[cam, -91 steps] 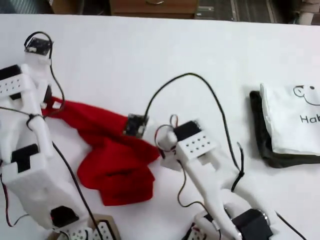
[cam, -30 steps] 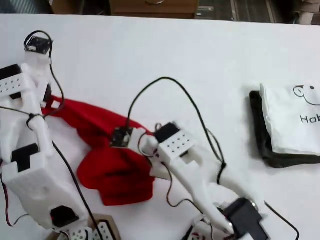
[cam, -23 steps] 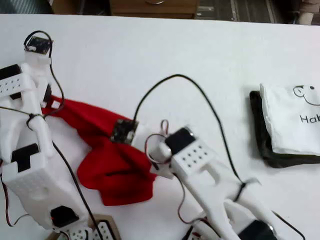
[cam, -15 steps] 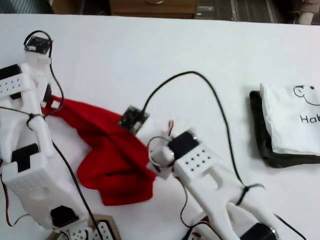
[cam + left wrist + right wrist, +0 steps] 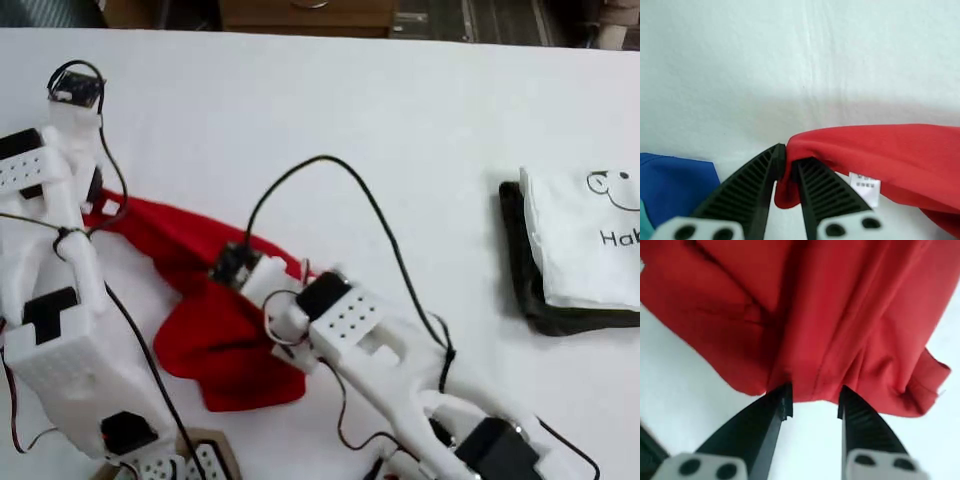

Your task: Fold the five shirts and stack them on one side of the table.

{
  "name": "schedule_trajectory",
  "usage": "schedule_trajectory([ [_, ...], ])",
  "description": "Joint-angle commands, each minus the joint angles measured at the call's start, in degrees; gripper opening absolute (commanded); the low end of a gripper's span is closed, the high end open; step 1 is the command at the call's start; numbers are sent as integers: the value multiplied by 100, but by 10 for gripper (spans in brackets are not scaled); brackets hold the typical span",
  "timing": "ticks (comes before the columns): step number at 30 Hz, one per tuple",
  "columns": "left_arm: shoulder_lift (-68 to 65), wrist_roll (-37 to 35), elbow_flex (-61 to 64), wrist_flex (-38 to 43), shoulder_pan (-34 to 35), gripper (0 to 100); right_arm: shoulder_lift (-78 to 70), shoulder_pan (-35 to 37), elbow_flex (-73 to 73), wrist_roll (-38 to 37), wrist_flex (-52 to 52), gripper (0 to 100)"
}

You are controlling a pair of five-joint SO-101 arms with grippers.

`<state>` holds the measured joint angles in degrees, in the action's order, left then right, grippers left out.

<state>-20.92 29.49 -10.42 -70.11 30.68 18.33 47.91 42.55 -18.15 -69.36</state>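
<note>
Pinches a fold of the red shirt (image 5: 880,150) tight in the left claw (image 5: 789,159), with the left arm (image 5: 60,260) bent upright. Holds the right claw (image 5: 814,395) apart, tips down, with the right arm (image 5: 385,350) stretched out low.

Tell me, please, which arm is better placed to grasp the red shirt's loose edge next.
Probably the right. The right gripper is open with its jaws at the loose edge of the red shirt, while the left gripper is shut on another fold, holding it.
</note>
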Motion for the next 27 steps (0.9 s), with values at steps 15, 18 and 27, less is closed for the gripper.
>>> schedule_trajectory([
  [15,53,-18,-242,105,79,21,-1112,-207,-220,404,382,20],
  [18,53,0,-242,88,79,21,-840,-875,-624,-299,136,20],
  [27,9,26,-224,35,-44,21,-629,-2589,-2505,-2189,57,20],
])
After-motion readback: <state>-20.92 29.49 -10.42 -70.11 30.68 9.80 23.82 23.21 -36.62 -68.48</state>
